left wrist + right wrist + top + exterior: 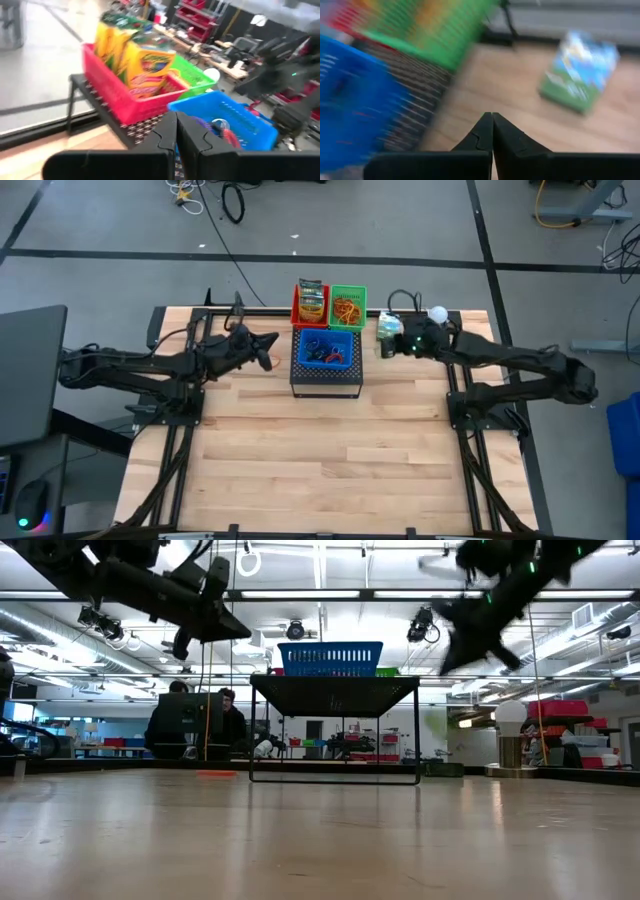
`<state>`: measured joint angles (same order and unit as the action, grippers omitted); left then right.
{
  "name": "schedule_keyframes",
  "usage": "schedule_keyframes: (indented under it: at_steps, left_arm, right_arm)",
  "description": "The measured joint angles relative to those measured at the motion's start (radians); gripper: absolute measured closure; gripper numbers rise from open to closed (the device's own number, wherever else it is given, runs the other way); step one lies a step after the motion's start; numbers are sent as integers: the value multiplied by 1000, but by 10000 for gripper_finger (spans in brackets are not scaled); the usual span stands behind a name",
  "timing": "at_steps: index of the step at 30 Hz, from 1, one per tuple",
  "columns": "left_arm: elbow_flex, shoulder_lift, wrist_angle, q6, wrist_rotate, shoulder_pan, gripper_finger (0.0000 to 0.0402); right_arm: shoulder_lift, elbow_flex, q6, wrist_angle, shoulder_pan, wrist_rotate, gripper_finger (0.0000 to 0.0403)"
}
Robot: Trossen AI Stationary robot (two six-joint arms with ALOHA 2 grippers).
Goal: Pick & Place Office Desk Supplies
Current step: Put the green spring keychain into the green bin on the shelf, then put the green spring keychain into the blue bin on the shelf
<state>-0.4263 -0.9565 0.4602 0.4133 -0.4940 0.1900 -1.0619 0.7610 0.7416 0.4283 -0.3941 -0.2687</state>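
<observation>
I am seeing the red bin (311, 304), green bin (348, 305) and blue bin (326, 350) already stocked, while one box (581, 69) is lying on the counter (320, 450) beside them. Both the right gripper (492, 116), hanging near that box, and the left gripper (176, 116) are showing jaws pressed together, empty, so I am judging that box not yet placed

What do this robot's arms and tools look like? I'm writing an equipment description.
Both arms are dark, slim and jointed, with black cables along them. The left tool and right tool each have two flat black fingers with notched inner edges. Small green lights glow near the right wrist.
</observation>
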Motion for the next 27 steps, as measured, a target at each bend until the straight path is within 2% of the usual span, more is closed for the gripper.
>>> schedule_keyframes:
  at_steps: [4, 7, 10, 13, 16, 19, 21, 24, 27]
  left_arm:
    - [0, 0, -29, 29, 74, 69, 392]
    - [0, 0, -46, 29, 145, 121, 392]
    - [0, 0, -67, 29, 180, 156, 394]
    - [0, 1, -75, 27, 180, 165, 393]
    - [0, 2, -76, 27, 182, 165, 393]
    - [0, 2, -77, 32, 182, 163, 394]
    - [0, 2, -77, 31, 182, 163, 394]
    - [0, 2, -77, 21, 182, 163, 394]
    - [0, 2, -77, 21, 182, 163, 394]
  right_arm:
    - [-56, 191, -101, 0, 55, -61, 399]
    - [-150, 327, -198, 9, 64, -57, 399]
    - [-217, 428, -227, 136, 73, -35, 399]
    - [-194, 443, -209, 264, 106, -37, 399]
    - [-87, 347, -159, 298, 139, -70, 400]
    - [32, 171, -119, 229, 144, -69, 401]
    - [82, 46, -102, 141, 118, -25, 401]
    - [86, -115, -71, -24, 48, 75, 399]
    - [35, -234, -24, -228, -19, 166, 385]
